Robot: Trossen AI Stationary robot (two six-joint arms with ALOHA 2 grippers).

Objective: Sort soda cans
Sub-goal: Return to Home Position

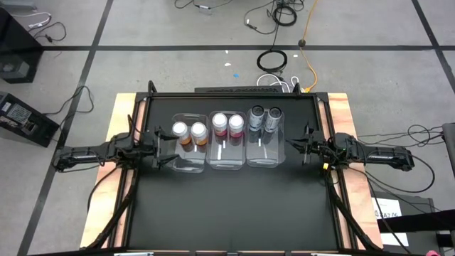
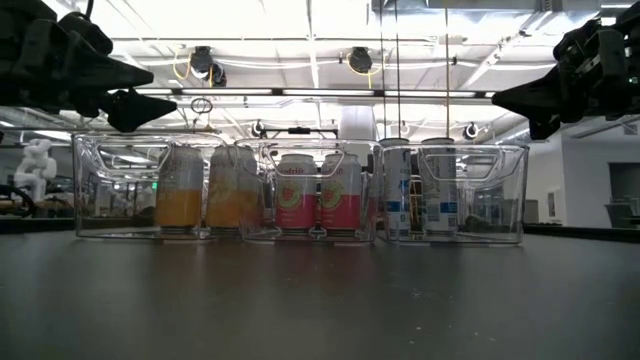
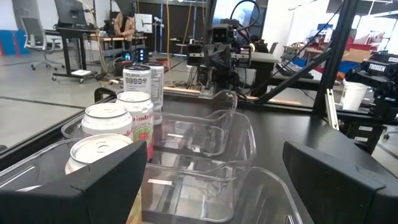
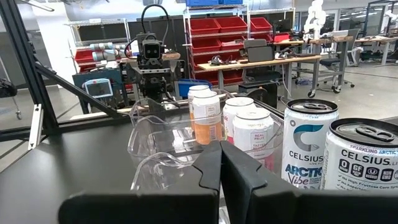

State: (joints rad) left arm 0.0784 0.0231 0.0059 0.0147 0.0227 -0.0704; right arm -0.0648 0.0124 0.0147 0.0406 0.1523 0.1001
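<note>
**Desk and bins.** The desk [image 1: 227,213] has a flat, matte black top. Three clear, rigid plastic bins stand on it in one row, side by side. Each bin is rectangular with rounded corners and a curved rim.

**Cans.** All six cans are short cylinders with silver metal tops and pull tabs. All stand upright, two to a bin, at the far end of each bin.
- Left bin [image 1: 188,162]: two orange cans [image 1: 180,131], white above and orange below.
- Centre bin [image 1: 227,158]: two pink cans [image 1: 220,124], white above and pink below.
- Right bin [image 1: 264,151]: two Celsius cans [image 4: 309,149], white with blue print, dark grey around the top when seen from above.

The near half of each bin holds no can.

**Left arm.** The arm reaches in level from the desk's left side. The left tool [image 3: 214,155] points across the row of bins and sits just beside the left bin's outer wall. In the low view it is above rim height. Its two dark, blocky fingers are spread wide and hold nothing.

**Right arm.** The arm mirrors the left from the desk's right side. The right tool [image 4: 221,155] points across the row from near the right bin's outer wall, and is also above rim height. Its fingers are pressed together, with nothing between them.
</note>
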